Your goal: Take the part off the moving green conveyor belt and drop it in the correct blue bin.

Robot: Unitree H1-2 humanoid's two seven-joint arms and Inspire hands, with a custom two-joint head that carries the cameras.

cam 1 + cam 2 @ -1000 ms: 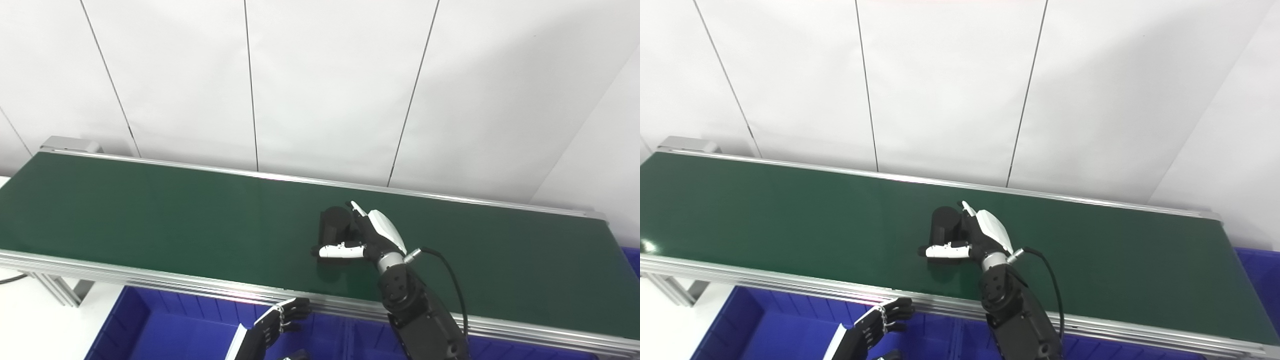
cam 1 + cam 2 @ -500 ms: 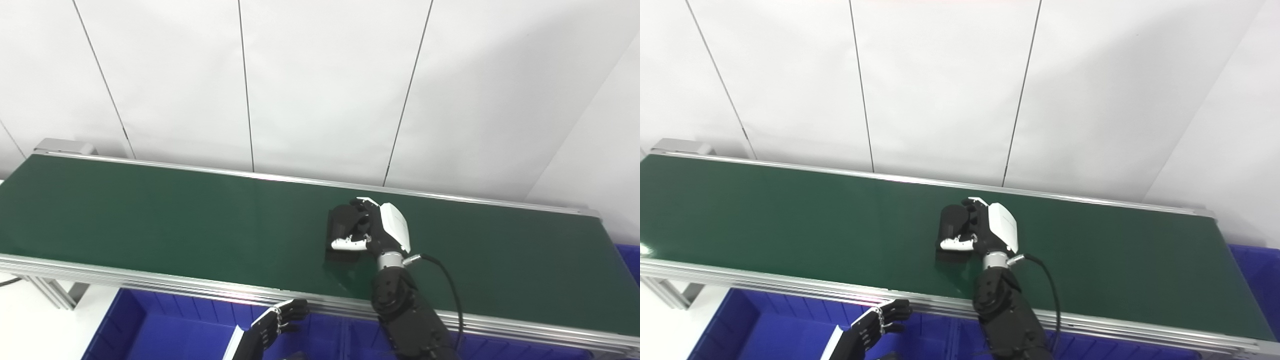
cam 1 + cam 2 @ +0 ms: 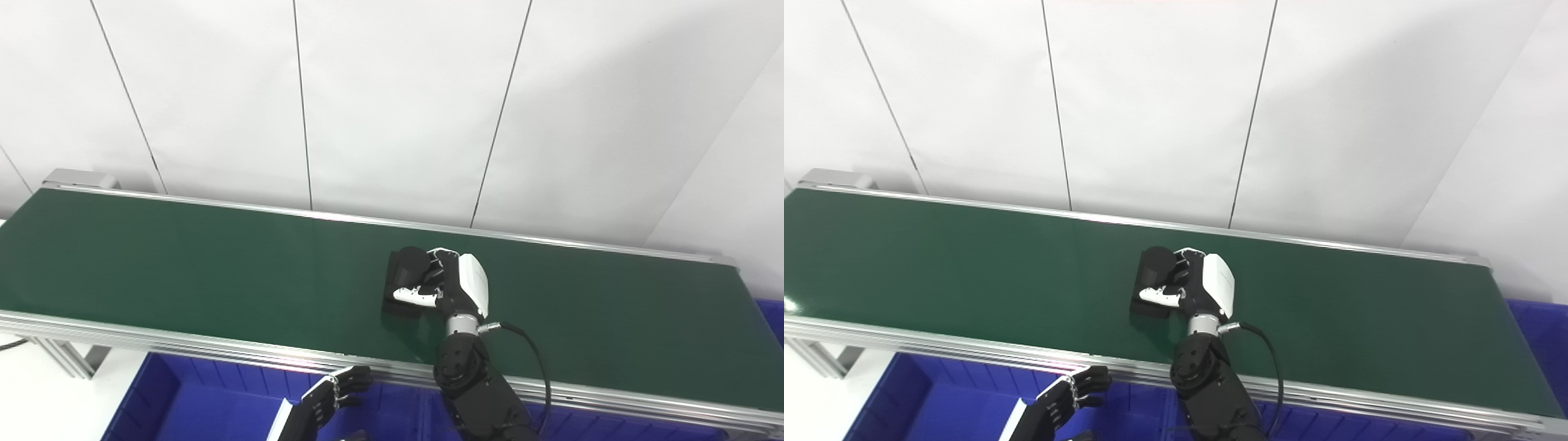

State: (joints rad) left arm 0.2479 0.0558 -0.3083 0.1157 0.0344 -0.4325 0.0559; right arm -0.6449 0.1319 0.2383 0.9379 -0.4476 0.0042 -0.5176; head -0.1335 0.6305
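Part (image 3: pixel 405 280): black, blocky, rounded at the far end; details too dark to make out. Located on green conveyor belt (image 3: pixel 184 257), about midway between near and far edges, slightly toward the right end. Whether resting on the belt surface or lifted clear of it, cannot tell.

Right hand (image 3: pixel 456 285): black with white back plate, arm rising from the bottom edge and crossing the belt's near rail. Fingers (image 3: pixel 433 269) curled over the top of the part, white-tipped thumb (image 3: pixel 414 296) pressed against its near side; closed around the part, holding it. Black cable (image 3: pixel 531 355) looping from the wrist down toward the near rail.

Left hand (image 3: pixel 1062 398): low at the bottom edge, in front of the belt's near rail, above a blue bin (image 3: pixel 184 404). Fingers loosely curled and apart, nothing held. Well apart from the part.

Conveyor belt: dark green, running from upper left to lower right, aluminium rails (image 3: pixel 184 343) along near and far edges; grey end housing (image 3: pixel 76 179) at the far left corner.

Blue bins: below the near rail, dividing walls visible beneath the arm; a further bin corner (image 3: pixel 1540 324) past the belt's right end.

White panelled wall (image 3: pixel 398 104) behind the far rail, thin dark seams running top to bottom.
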